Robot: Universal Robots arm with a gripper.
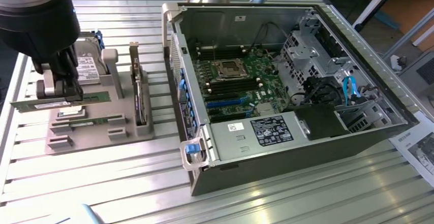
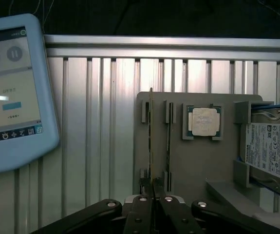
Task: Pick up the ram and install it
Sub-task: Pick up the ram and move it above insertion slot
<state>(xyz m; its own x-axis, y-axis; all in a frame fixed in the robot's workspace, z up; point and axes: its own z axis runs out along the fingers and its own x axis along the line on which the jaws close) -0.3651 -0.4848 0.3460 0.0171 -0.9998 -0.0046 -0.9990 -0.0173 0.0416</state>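
My claw (image 1: 60, 91) is pinched nearly shut on the ram (image 1: 91, 98), gripping it near mid-length at the left of the exterior view, over the grey holder (image 1: 101, 132) on the table (image 1: 135, 183). I judge it needs a level, untwisted hold and clearance from the dark card (image 1: 138, 99) standing just right of it.

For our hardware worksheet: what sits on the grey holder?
A hard drive, a dark card on edge and a silver processor; the gripper, holding the ram, hides part of the grey holder.
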